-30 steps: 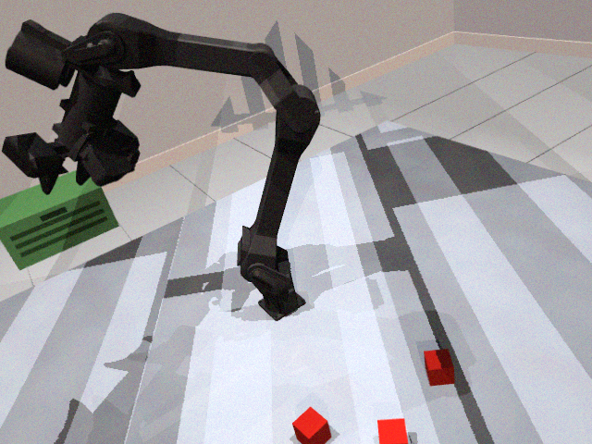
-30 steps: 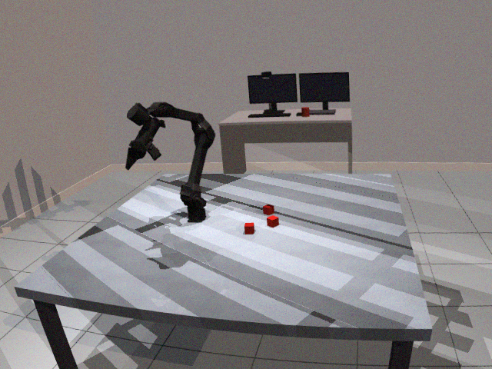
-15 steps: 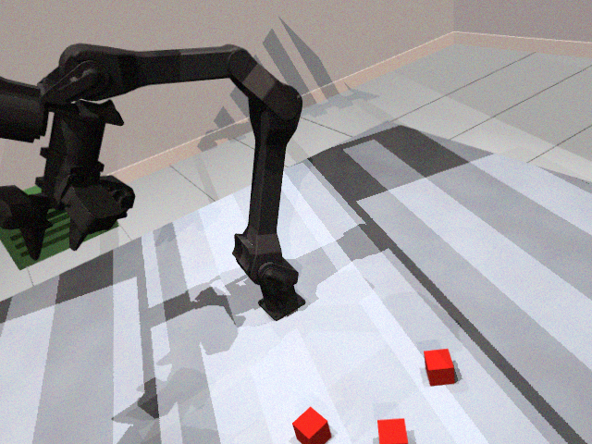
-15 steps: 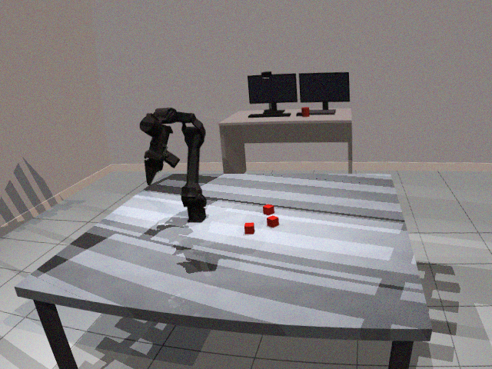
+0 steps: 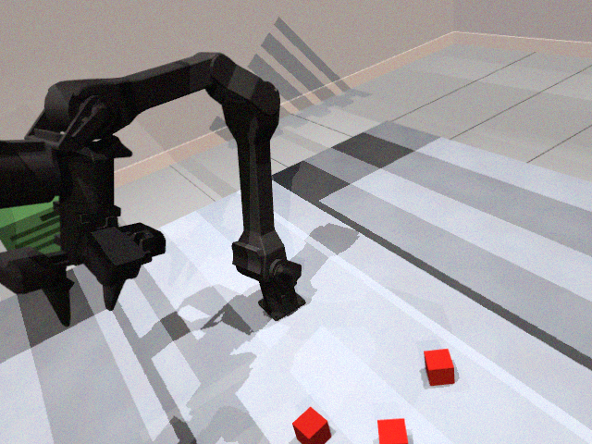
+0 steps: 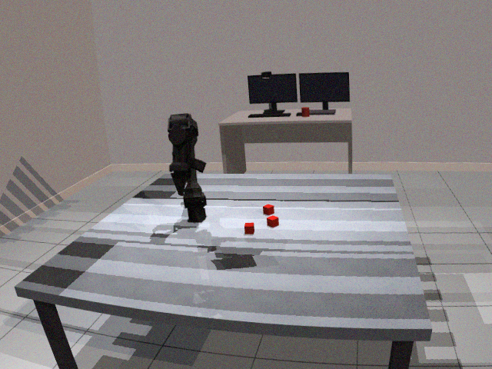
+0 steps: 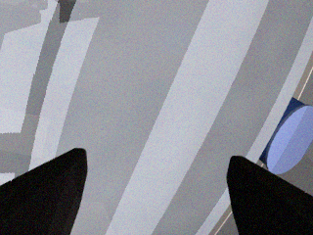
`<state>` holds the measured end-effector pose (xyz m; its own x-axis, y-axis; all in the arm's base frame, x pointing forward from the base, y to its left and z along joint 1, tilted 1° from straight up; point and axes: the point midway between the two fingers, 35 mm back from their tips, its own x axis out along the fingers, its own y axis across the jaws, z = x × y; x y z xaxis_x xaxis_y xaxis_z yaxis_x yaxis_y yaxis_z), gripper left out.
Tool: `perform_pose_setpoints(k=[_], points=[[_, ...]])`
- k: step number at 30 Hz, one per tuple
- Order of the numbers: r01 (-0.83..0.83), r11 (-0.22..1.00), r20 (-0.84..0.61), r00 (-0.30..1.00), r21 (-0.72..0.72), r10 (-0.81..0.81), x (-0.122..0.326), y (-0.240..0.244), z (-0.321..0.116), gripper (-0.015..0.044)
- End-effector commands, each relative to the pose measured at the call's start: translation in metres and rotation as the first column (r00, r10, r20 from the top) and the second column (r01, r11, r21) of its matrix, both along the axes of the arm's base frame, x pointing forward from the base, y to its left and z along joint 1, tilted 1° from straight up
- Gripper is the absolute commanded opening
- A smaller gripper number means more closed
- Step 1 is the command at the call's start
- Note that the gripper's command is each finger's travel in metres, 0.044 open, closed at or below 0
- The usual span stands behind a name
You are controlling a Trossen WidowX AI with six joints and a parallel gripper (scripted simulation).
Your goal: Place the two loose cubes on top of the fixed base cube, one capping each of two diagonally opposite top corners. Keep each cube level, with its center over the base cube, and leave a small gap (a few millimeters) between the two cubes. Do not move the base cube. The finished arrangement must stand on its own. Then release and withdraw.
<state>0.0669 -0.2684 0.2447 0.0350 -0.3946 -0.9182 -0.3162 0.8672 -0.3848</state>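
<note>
Three red cubes of the same size sit on the striped table [image 5: 477, 248] [image 6: 238, 286]. One cube [image 5: 438, 366] [image 6: 268, 209] sits apart, the second cube [image 5: 391, 431] [image 6: 272, 221] is cut by the bottom edge of the top view, and the third cube [image 5: 311, 425] [image 6: 249, 227] is turned at an angle. I cannot tell which one is the fixed base. My gripper [image 5: 86, 310] [image 7: 157, 164] is open and empty, with its fingers pointing down high above the table. It is far to the left of the cubes. No cube shows in the wrist view.
The arm's base [image 5: 279, 287] [image 6: 195, 212] stands on the table between the gripper and the cubes. A green box [image 5: 29, 224] lies behind the gripper. A blue object [image 7: 290, 140] shows beyond the table edge. A desk [image 6: 286, 123] with monitors stands by the back wall.
</note>
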Motion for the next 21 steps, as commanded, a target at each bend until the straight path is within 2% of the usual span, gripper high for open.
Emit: perform_pose_setpoints(k=[1,11,21], points=[[0.010,0.998,0.037,0.999,0.056,-0.012,0.027,0.006,-0.011,0.0265],[0.046,0.981,0.089,0.994,0.190,-0.064,0.093,0.039,-0.035,0.0265],[0.100,0.945,0.069,0.989,0.313,-0.128,0.148,0.090,-0.058,0.0265]])
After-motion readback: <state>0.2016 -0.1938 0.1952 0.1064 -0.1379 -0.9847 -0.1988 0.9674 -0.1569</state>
